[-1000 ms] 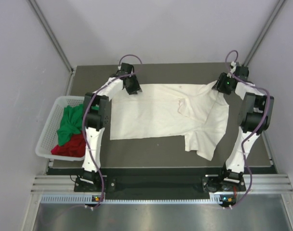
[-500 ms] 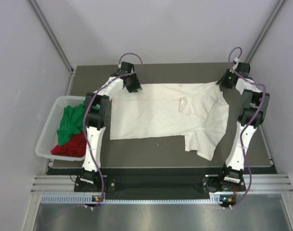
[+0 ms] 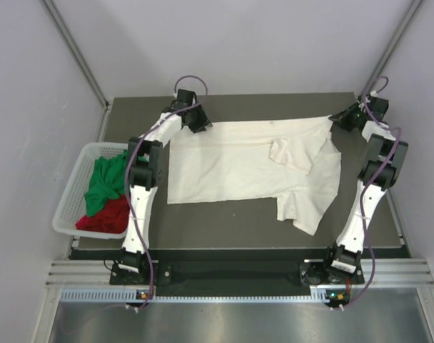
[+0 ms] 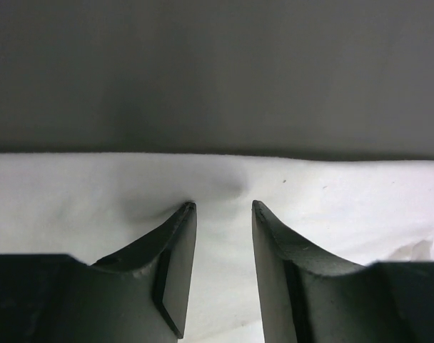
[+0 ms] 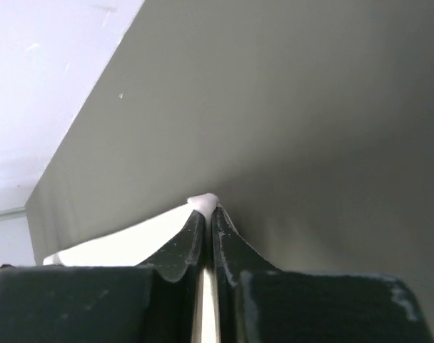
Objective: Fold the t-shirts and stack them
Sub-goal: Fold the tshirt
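- Top external: dark grey table (image 3: 231, 232) fills the middle of the view. Both arm bases sit at its near edge.
- cream-white t-shirt (image 3: 231, 168) is the biggest item. It's spread mostly flat across the far half of the table, its far edge running between the two grippers. One flap is folded back on the body right of centre, and the right part reaches nearer the bases than the rest.
- left arm (image 3: 140, 193) goes up the table's left side to the shirt's far-left corner. right arm (image 3: 374, 179) goes up the right side to the far-right corner.
- white mesh basket (image 3: 63, 214) sits on the table's left part, clear of the cream shirt.
- green t-shirt (image 3: 103, 182) is crumpled in the basket's far part, lying partly over the red one.
- red t-shirt (image 3: 106, 218) is bunched in the basket's near part, touching the green one.
- right gripper (image 5: 206, 207) is clenched. Right wrist cam shows the fingers pressed together w/ a small tuft of cream cloth pinched at the tips, i.e. grasping the cream-white t-shirt at its far-right corner. More cloth trails off to the left below the fingers.
- left gripper (image 4: 220, 206) is released. Left wrist cam shows the fingers apart w/ a clear gap and cream cloth visible through it. The tips sit on the shirt close to its far edge, w/ a slight pucker in the cloth at the tips and nothing pinched.
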You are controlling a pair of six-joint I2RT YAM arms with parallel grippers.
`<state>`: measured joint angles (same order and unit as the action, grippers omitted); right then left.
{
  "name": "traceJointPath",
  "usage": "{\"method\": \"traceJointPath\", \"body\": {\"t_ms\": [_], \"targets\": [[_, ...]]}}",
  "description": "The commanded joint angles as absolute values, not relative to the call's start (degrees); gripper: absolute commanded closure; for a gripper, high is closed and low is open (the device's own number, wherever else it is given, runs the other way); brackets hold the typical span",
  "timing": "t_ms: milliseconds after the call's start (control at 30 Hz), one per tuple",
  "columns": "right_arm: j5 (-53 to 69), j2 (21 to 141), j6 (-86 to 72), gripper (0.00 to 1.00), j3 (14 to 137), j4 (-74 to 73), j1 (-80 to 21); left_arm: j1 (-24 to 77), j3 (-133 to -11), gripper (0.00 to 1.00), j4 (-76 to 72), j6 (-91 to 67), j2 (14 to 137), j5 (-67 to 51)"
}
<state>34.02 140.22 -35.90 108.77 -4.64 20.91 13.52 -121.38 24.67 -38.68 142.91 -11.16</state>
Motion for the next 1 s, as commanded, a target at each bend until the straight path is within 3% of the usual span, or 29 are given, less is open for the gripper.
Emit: {"method": "traceJointPath", "body": {"t_ms": [0,67,100,200,300,467,600,700,967], "targets": [[33.8,143.5,-37.3,0.94,116.2,-2.5,21.7,12.1,-123.0,0.57,27.1,-35.7,147.0,-10.1],[31.9,144.3,-35.7,0.84,118.7,-6.0,22.0,11.9,-123.5,0.56,26.9,-34.4,145.4,-11.3],[30.7,143.7,-35.0,0.71,119.6,-9.2,22.0,11.9,-123.6,0.55,26.9,-33.3,144.6,-11.9],[23.2,138.5,-32.5,0.53,117.9,-15.2,21.7,11.6,-123.6,0.54,28.3,-32.2,139.9,-13.4],[16.4,132.7,-31.0,0.41,116.5,-22.0,21.3,12.0,-122.5,0.52,31.7,-31.4,133.5,-12.7],[2.3,122.0,-33.5,0.39,113.2,-40.1,19.5,14.1,-113.9,0.52,39.4,-28.4,120.1,-5.7],[0.4,108.9,-36.5,0.40,94.0,-41.7,16.1,16.6,-99.7,0.53,39.6,-30.7,105.3,2.3],[-1.3,98.4,-39.9,0.38,80.3,-43.1,14.2,18.0,-86.7,0.53,37.4,-32.2,97.1,1.6],[-6.0,78.8,-44.6,0.45,59.3,-55.0,11.8,21.5,-74.9,0.51,38.1,-30.4,88.9,-3.0]]}}
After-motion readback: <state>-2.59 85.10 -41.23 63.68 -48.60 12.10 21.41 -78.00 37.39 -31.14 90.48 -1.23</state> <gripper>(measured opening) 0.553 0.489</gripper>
